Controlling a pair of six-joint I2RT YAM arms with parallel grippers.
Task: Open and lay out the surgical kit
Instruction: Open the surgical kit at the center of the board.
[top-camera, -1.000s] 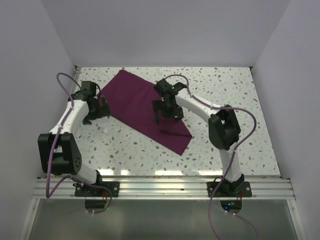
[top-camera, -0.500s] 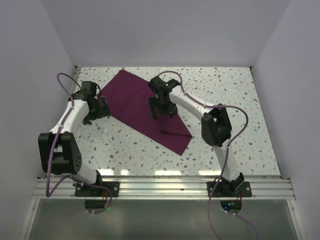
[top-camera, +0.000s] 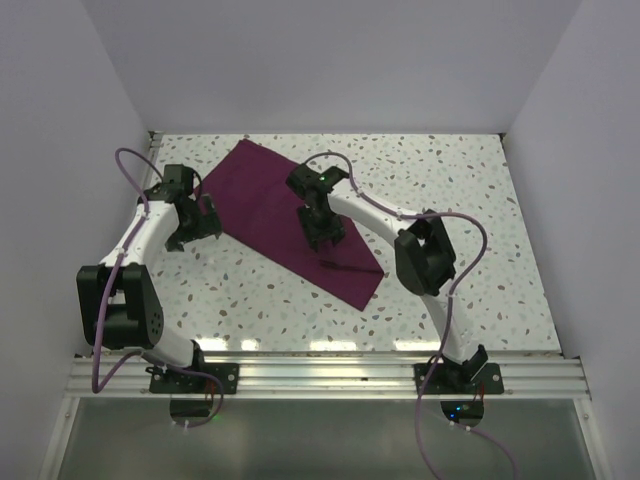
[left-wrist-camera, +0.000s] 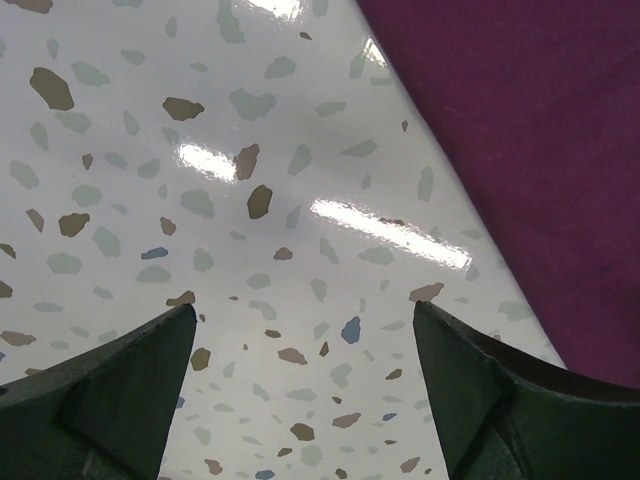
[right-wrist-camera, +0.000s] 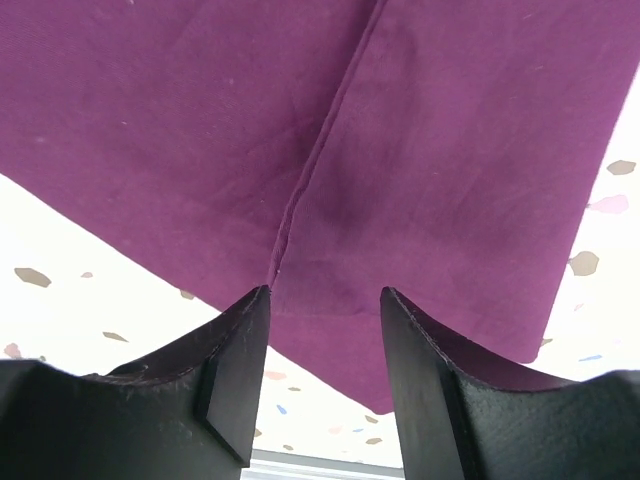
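White-and-black, my left arm (top-camera: 140, 235) rises from its base at the lower left of the overhead view. It folds at the dark shoulder block and runs up the left side of the speckled counter (top-camera: 480, 220), with the wrist bent down toward the surface. The left jaws hang over bare counter just off the left edge of the cloth. In the left wrist view their two dark fingers (left-wrist-camera: 100, 390) sit at the lower corners of the frame. They are spread wide with nothing between them but terrazzo, and the cloth's edge crosses the upper right.

The dark purple-maroon cloth wrap (top-camera: 265, 205) lies flat as a slanted rectangle left of centre, running from the upper left down to a corner near the middle. A thin dark line shows near that lower corner; I cannot tell what it is. I see no tray or instruments.

My right arm (top-camera: 375, 210) climbs from the lower right, bends at its elbow, then reaches left and up over the cloth. In the right wrist view the right jaws are parted moderately, gripping nothing. A fold line in the cloth runs down between the fingers (right-wrist-camera: 230, 370). Whether they touch the fabric I cannot tell.
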